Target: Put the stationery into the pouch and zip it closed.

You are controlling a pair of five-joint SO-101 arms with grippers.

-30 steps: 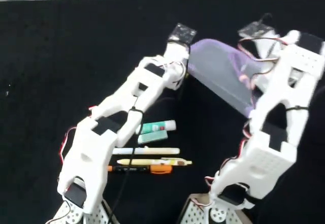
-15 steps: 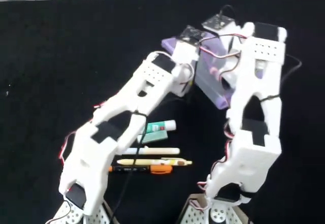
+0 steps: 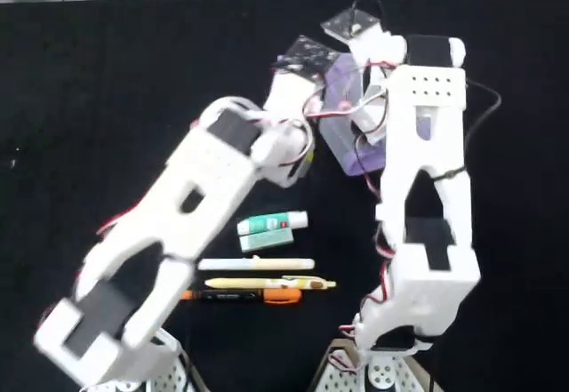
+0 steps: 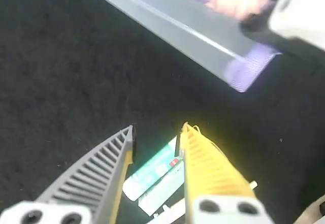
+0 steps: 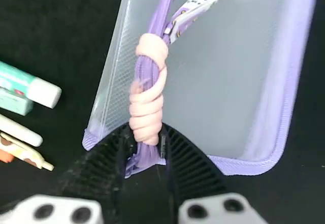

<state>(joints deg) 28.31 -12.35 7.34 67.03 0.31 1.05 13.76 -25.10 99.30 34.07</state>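
Right gripper [image 5: 144,132] clamped on pouch [image 5: 228,71] at its zipper end, the pouch hanging out beyond the fingertips. Left gripper [image 4: 158,128] jaws apart, empty, glue stick [image 4: 152,170] just past its tips. Risk: the narrow hold by the coiled pull cord [image 5: 147,97] lets the pouch twist or slip.

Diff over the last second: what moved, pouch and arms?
The right gripper, shut on the pouch, swung it leftward toward the middle, close to the left gripper. The left arm rose toward the high camera. The glue stick and pens stayed put.
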